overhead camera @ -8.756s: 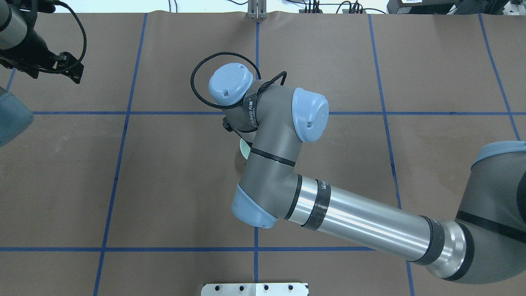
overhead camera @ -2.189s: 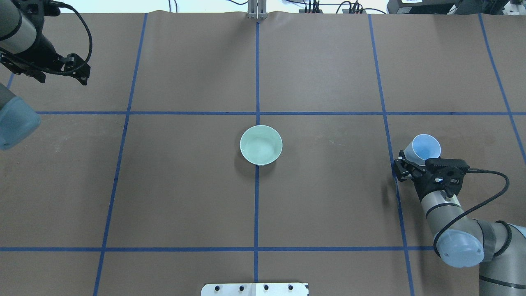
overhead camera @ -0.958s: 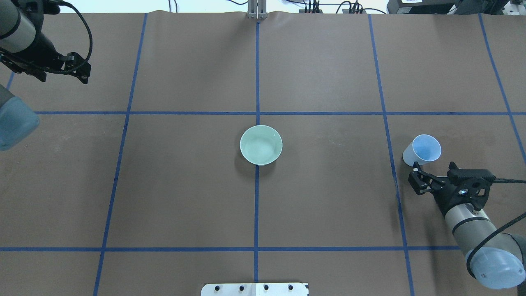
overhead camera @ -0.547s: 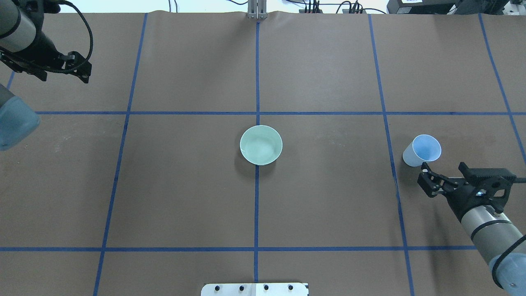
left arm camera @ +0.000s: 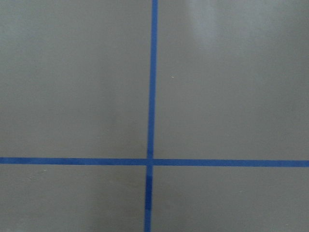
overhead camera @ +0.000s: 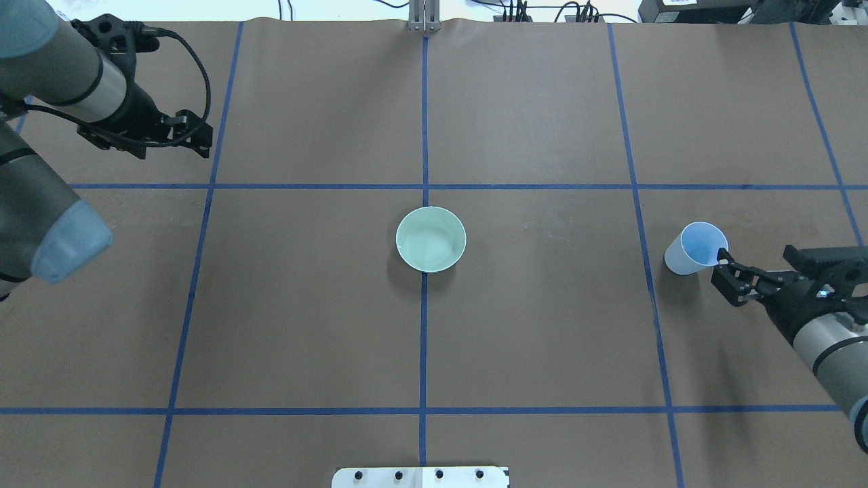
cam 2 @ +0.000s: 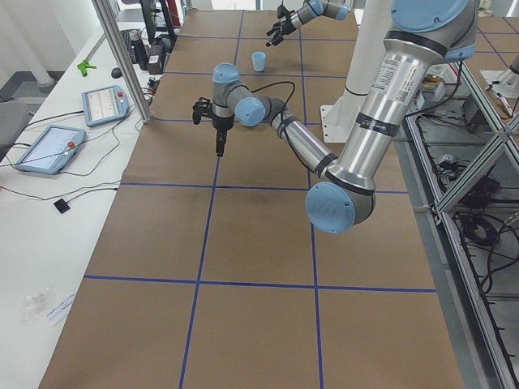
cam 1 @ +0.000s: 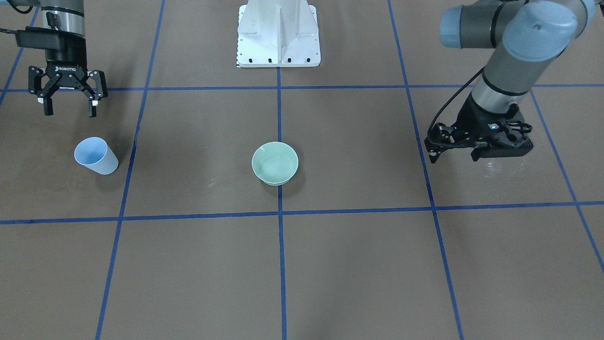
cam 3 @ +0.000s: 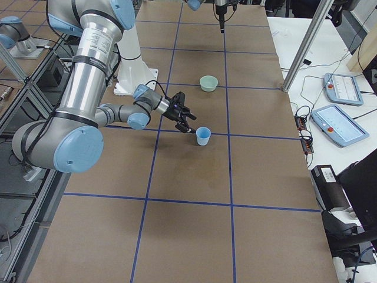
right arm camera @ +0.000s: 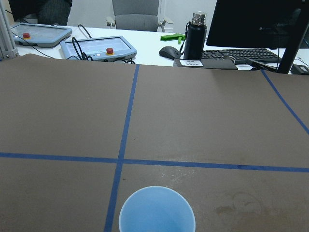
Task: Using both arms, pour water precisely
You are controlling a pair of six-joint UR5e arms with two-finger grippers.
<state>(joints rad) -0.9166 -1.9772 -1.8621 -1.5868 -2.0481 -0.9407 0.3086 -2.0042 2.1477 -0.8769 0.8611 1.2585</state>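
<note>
We see the right end effector (overhead camera: 727,278) with its two fingers spread wide, free of any object. A light-blue cup (overhead camera: 696,248) stands mouth up on the worktop (overhead camera: 305,325), just ahead of those fingertips. From overhead one fingertip seems to meet the cup's rim, yet the front-facing view shows a gap between them, so the cup is not held. In the right wrist view the cup's mouth sits at the bottom edge, straight ahead.

A pale-green bowl (overhead camera: 405,225) sits well apart from the right end effector. It lies off to that end effector's side, toward the left end effector (overhead camera: 202,139), and roughly between the two. The only sign we find of the water (cam 1: 273,163) is a faint pale sheen in the bowl's bottom, and we cannot judge its amount.

The left end effector hangs tilted over the worktop, well apart from the bowl and farther again from the cup. Every view shows it side-on or small, but its fingers are apart. Its wrist view, looking down, shows brown worktop and a crossing of blue tape lines (left arm camera: 149,162) directly below.
</note>
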